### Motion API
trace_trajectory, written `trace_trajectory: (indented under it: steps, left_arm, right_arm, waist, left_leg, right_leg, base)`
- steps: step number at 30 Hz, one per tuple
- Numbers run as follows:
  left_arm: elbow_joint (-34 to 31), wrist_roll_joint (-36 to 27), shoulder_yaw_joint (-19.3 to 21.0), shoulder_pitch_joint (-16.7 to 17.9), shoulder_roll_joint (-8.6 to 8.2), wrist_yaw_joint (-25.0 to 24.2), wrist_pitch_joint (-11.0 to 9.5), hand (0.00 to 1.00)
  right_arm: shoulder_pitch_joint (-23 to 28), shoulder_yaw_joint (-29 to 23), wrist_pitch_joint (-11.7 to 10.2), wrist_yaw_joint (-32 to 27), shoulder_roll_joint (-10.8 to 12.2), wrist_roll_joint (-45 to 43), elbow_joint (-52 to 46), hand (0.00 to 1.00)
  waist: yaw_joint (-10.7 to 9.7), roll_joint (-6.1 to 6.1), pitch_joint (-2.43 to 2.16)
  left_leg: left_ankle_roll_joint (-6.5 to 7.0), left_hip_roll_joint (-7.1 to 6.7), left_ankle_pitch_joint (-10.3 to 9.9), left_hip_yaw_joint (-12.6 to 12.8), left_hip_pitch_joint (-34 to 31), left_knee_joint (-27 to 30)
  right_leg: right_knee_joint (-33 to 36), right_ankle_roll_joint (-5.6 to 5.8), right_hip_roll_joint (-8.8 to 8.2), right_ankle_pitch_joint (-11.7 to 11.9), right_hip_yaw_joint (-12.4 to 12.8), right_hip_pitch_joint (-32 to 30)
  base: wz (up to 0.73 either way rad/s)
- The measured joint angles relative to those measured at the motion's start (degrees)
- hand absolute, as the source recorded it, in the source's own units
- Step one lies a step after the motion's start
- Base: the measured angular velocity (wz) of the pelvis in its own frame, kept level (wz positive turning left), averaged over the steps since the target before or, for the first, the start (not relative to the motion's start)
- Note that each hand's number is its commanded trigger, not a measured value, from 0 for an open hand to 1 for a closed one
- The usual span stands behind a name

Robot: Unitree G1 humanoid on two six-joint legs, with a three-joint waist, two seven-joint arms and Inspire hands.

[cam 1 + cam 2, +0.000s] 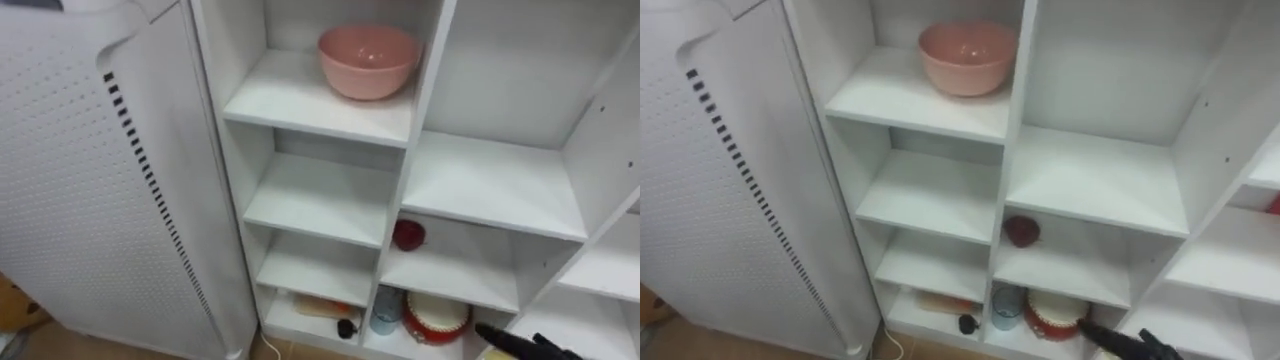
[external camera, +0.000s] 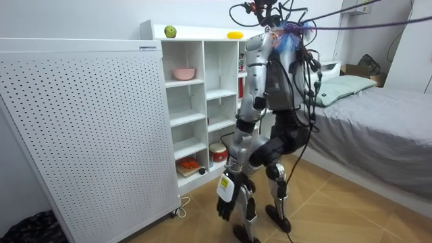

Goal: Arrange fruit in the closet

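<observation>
Right robot hand [image 1: 516, 342] shows low at the closet's [image 1: 330, 200] bottom right, dark fingers pointing left. Can't tell if they are apart, together or clamped on anything. A pale patch sits under the fingers, unclear what it is.

The fingertips are just beside a red pot [image 1: 435, 318] in the middle column's bottom compartment; can't tell if they touch. A blue cup [image 1: 385, 310] stands left of the pot at the divider. The left column's bottom compartment holds an orange item [image 1: 320, 305] and a small black item [image 1: 347, 327] at its front right corner.

One shelf up in the middle column, a red fruit [image 1: 408, 235] sits at the left edge against the divider. The shelves above it are bare. A pink bowl [image 1: 368, 60] stands on the left column's upper shelf.

In the room view a green apple [image 2: 170, 31] lies at the left end of the closet top and a yellow fruit [image 2: 234, 34] further right. A white perforated panel [image 1: 90, 200] stands left of the closet.

The robot stands facing the closet with knees bent, and a bed [image 2: 378, 135] is behind it.
</observation>
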Motion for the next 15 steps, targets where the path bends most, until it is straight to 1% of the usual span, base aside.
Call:
trace_trajectory:
  steps: [1, 2, 3, 4, 5, 7, 8, 9, 10, 11, 12, 13, 14, 15]
  left_arm:
    - [0.49, -0.37, 0.0, -0.06, 0.22, -0.02, -0.09, 0.0]
    - [0.53, -0.63, 0.02, -0.33, 0.62, -0.02, -0.29, 0.0]
    - [0.63, -1.99, 0.04, -0.36, 0.79, 0.04, -0.5, 0.0]
    - [0.64, -2.57, 0.17, -0.2, 0.77, 0.02, -0.66, 0.0]
    - [0.64, -2.61, 0.19, -0.14, 0.78, -0.03, -0.85, 0.0]
    - [0.51, -2.69, 0.74, 0.16, 0.79, -0.07, -1.92, 0.0]
    - [0.39, -2.75, 1.15, 0.32, 0.75, -0.07, -2.24, 0.0]
    - [-0.11, -2.72, 1.84, 1.09, 0.7, -0.05, -3.03, 0.0]
    - [-0.63, -2.67, 2.12, 2.03, 0.68, 0.03, -3.41, 0.0]
    - [-0.79, -2.61, 2.24, 2.54, 0.65, 0.04, -3.64, 0.0]
    - [-1.11, -2.67, 3.39, 3.76, 0.27, 0.03, -4.19, 0.0]
    - [-1.38, -2.64, 4.11, 4.4, -0.01, 0.02, -4.42, 0.0]
    - [-2.03, -2.64, 5.44, 6.0, -0.51, -0.07, -5.06, 0.0]
    - [-3.35, -2.6, 6.88, 7.89, -0.92, -0.06, -5.41, 0.0]
  right_arm:
    - [1.05, 0.89, 0.15, 0.97, 0.03, -2.17, -0.06, 0.0]
    - [3.54, 1.55, 0.49, 2.41, 0.35, -6.13, -0.76, 0.0]
    - [6.83, 2.24, 0.49, 3.48, 0.49, -8.75, -2.81, 0.0]
    - [9.96, 2.97, 0.49, 4.25, 0.77, -11.8, -4.82, 0.0]
    - [11.4, 3.23, 0.48, 4.64, 0.98, -13.11, -5.66, 0.0]
    - [18.16, 4.27, 0.35, 6.04, 1.86, -18.39, -8.48, 0.0]
    - [19.8, 4.26, 0.35, 6.51, 2.05, -19.41, -8.82, 0.0]
    - [22.55, 4.24, 0.42, 7.35, 2.41, -21.54, -8.89, 0.0]
    - [24.84, 4.2, 0.6, 7.43, 2.77, -22.76, -8.82, 0.0]
    - [25.97, 4.05, 0.57, 7.36, 2.97, -23.07, -8.72, 0.0]
    - [28.24, 3.86, 0.39, 7.26, 3.37, -23.2, -8.73, 0.0]
    - [29.51, 3.76, 0.18, 7.2, 3.49, -23.24, -8.76, 0.0]
    - [32.25, 2.79, -0.03, 7.27, 3.82, -23.16, -8.25, 0.0]
    - [34.3, 0.58, 0.1, 7.18, 4.72, -22.98, -7.01, 0.0]
  waist:
    - [-0.14, -0.02, -0.14]
    - [-0.77, 0.09, -0.65]
    - [-0.96, 0.36, -1.31]
    - [-1.3, 0.67, -1.68]
    - [-1.76, 0.81, -1.85]
    - [-2.44, 0.97, -2.44]
    - [-2.74, 0.98, -2.53]
    - [-3.55, 0.89, -2.7]
    - [-4.2, 0.74, -2.84]
    - [-4.76, 0.68, -2.93]
    - [-5.16, 0.7, -2.96]
    - [-5.33, 0.7, -2.95]
    - [-5.98, 0.74, -2.96]
    - [-6.78, 0.69, -2.95]
  left_leg:
    - [-0.05, 0.09, 0.11, 0.02, 0.7, -0.74]
    - [-0.16, 0.26, 0.36, 0.06, 2.15, -2.43]
    - [-0.2, 0.46, 0.49, 0.28, 3.99, -4.06]
    - [-0.15, 0.55, 0.57, 0.79, 6.13, -5.67]
    - [-0.12, 0.6, 0.6, 1.17, 7.02, -6.36]
    - [-0.11, 0.49, 0.83, 1.73, 11.78, -9.68]
    - [-0.1, 0.33, 0.91, 1.74, 13.04, -10.51]
    - [-0.05, -0.08, 1.35, 1.75, 15.85, -12.55]
    - [-0.01, -0.32, 1.86, 2.24, 18.59, -14.85]
    - [0.01, -0.34, 1.93, 2.56, 19.84, -15.8]
    - [-0.03, -0.31, 2.1, 2.93, 22.36, -17.5]
    - [-0.06, -0.29, 2.16, 2.96, 23.46, -18.27]
    - [-0.12, -0.24, 2.24, 2.99, 25.75, -19.7]
    - [-0.14, -0.25, 2.27, 3.01, 27.79, -21.05]
  right_leg:
    - [-0.88, 0.0, 0.17, 0.23, -0.14, 0.76]
    - [-2.76, 0.08, 0.66, 1.1, -0.12, 2.21]
    - [-4.81, 0.15, 0.93, 1.6, -0.36, 4.06]
    - [-6.6, 0.37, 0.98, 1.85, -0.71, 6.26]
    - [-7.38, 0.49, 1.04, 1.92, -0.81, 7.25]
    - [-10.94, 1.06, 1.41, 2.38, -0.69, 11.88]
    - [-11.82, 1.19, 1.45, 2.47, -0.67, 13.12]
    - [-13.36, 1.57, 1.43, 2.69, -0.67, 15.84]
    - [-15.06, 1.89, 1.3, 2.93, -0.71, 18.32]
    - [-15.9, 1.99, 1.33, 3.05, -0.67, 19.36]
    - [-17.89, 2.15, 1.6, 3.54, -0.59, 21.84]
    - [-19.0, 2.24, 1.79, 3.84, -0.75, 23.06]
    - [-21.47, 2.45, 2.14, 4.43, -1.22, 25.93]
    - [-23.47, 2.71, 2.42, 4.85, -1.66, 28.33]
  base:
    - [0.0]
    - [-0.05]
    - [-0.08]
    - [-0.07]
    - [0.0]
    - [0.0]
    - [0.05]
    - [0.05]
    - [0.0]
    - [-0.08]
    - [-0.1]
    - [-0.07]
    - [0.0]
    - [0.06]
